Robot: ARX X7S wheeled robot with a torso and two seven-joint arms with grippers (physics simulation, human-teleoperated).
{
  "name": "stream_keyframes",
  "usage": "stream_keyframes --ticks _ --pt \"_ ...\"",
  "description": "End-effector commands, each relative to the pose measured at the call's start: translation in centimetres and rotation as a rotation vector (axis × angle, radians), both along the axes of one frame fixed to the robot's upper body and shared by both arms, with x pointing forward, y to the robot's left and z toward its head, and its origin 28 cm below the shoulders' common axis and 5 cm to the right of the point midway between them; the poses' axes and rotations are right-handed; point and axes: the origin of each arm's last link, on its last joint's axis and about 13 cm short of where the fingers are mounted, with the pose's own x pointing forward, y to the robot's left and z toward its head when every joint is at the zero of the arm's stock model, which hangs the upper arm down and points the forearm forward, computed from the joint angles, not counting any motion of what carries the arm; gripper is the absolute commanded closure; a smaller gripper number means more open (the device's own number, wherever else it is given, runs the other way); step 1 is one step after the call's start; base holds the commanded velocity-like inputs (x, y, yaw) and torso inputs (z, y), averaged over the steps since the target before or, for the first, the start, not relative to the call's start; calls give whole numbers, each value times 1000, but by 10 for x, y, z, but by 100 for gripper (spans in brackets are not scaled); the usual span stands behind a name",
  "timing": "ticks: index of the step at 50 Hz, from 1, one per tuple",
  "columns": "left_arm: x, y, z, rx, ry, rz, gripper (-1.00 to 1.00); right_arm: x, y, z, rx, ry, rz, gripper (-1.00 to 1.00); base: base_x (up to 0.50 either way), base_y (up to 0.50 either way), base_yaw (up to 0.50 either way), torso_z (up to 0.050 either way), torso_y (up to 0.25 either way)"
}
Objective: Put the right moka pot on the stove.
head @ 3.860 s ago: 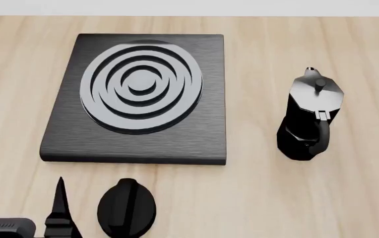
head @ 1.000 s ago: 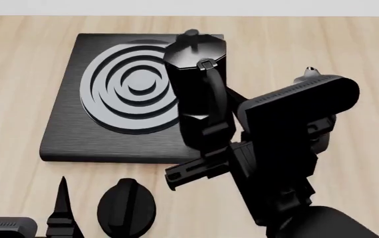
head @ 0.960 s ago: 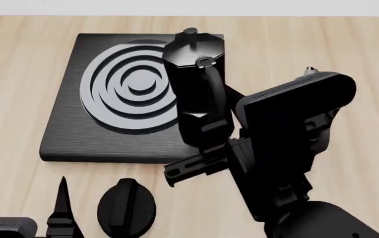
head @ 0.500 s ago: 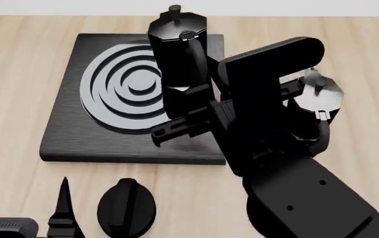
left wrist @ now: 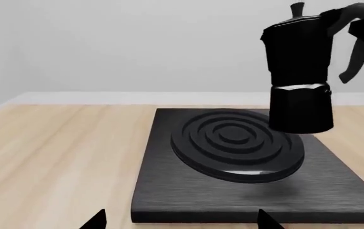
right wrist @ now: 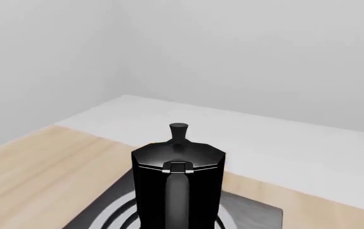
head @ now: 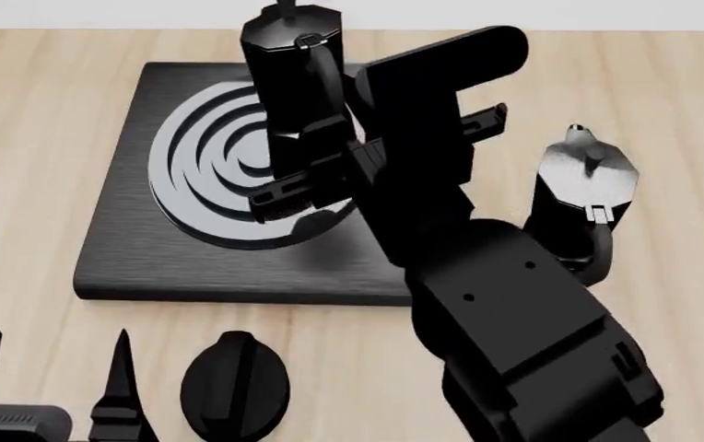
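A: What is the table (head: 32,184) like?
B: It is light wood with thin lines running through it. It goes far to each side.
A: What is behind it?
B: A plain wall (left wrist: 137,43), pale grey. A white strip runs along the far edge of the table.
A: Is it bright?
B: Yes, soft and even.

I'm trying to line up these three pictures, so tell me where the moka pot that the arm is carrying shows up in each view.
Head view: the carried moka pot is at top centre, above the stove, held by the right gripper.
Left wrist view: upper right, hanging clear above the burner rings.
Right wrist view: bottom centre, handle facing the camera.
Shared landmark: the burner rings, seen under the pot in all three.
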Motion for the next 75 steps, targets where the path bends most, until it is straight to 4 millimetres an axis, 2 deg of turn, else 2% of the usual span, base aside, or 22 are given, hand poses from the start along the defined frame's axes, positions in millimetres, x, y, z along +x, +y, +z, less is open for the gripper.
stream_keyframes --ticks 1,33,52,75 --pt "-1 0 0 -1 -3 -4 -100 18 10 7 0 -32 25 100 0 0 0 0 0" --pt "1 0 -2 -6 7 -19 -100 67 34 2 -2 -25 80 100 0 0 0 0 1" --pt "0 0 0 -5 -4 -25 -100 69 42 -7 -16 -6 116 100 0 0 0 0 1" --pt "0 0 2 -9 1 -31 -100 68 34 -31 -51 66 87 100 0 0 0 0 0"
